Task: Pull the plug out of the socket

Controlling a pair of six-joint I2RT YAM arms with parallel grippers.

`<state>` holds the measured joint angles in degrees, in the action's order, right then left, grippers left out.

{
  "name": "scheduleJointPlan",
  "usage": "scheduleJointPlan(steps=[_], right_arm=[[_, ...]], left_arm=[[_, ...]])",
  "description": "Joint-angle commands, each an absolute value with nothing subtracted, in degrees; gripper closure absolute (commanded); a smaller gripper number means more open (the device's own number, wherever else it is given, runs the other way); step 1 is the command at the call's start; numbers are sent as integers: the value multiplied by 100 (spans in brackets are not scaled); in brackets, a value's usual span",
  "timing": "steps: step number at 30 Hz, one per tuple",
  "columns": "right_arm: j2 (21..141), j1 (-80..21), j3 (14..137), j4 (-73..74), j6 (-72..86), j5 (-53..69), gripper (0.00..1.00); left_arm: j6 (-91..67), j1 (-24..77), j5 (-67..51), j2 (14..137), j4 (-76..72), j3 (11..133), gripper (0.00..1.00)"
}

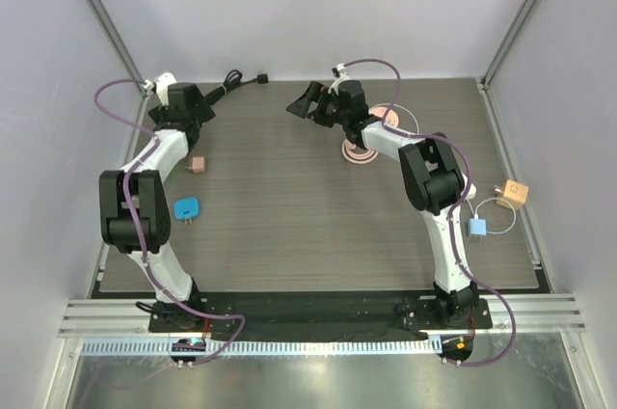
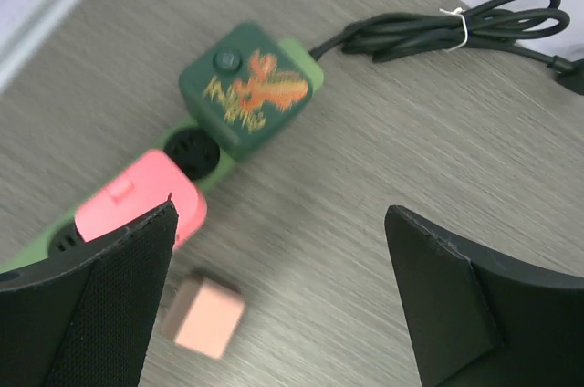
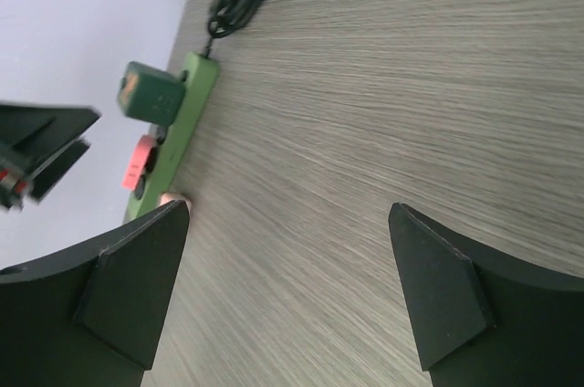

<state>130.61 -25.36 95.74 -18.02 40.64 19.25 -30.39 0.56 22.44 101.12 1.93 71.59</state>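
Note:
A green power strip (image 2: 196, 145) lies at the table's far left. A dark green plug (image 2: 246, 86) with an orange drawing and a pink plug (image 2: 137, 203) sit in it, with one bare socket between them. My left gripper (image 2: 283, 296) is open and empty, hovering just above and beside the strip, its left finger (image 2: 100, 305) over the pink plug's edge. In the top view the left gripper (image 1: 181, 105) hides the strip. My right gripper (image 3: 287, 287) is open and empty over bare table, facing the strip (image 3: 178, 118) from a distance; it also shows in the top view (image 1: 303, 104).
The strip's black cord (image 2: 456, 26) is bundled at the back (image 1: 236, 81). A small pink cube (image 2: 208, 317) lies near the strip (image 1: 197, 164). A blue plug (image 1: 186, 206), a pink cable coil (image 1: 360, 151), an orange charger (image 1: 514, 192) and a blue adapter (image 1: 477, 228) lie on the table.

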Motion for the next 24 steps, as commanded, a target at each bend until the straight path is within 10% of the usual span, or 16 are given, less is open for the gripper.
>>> scheduleJointPlan(steps=[1, 24], right_arm=[[12947, -2531, 9537, -2636, 4025, 2417, 3], [13280, -2285, 9633, -2760, 4219, 2979, 4]], left_arm=[[-2145, 26, 2549, 10370, 588, 7918, 4], [-1758, -457, 2074, 12023, 202, 8912, 0]])
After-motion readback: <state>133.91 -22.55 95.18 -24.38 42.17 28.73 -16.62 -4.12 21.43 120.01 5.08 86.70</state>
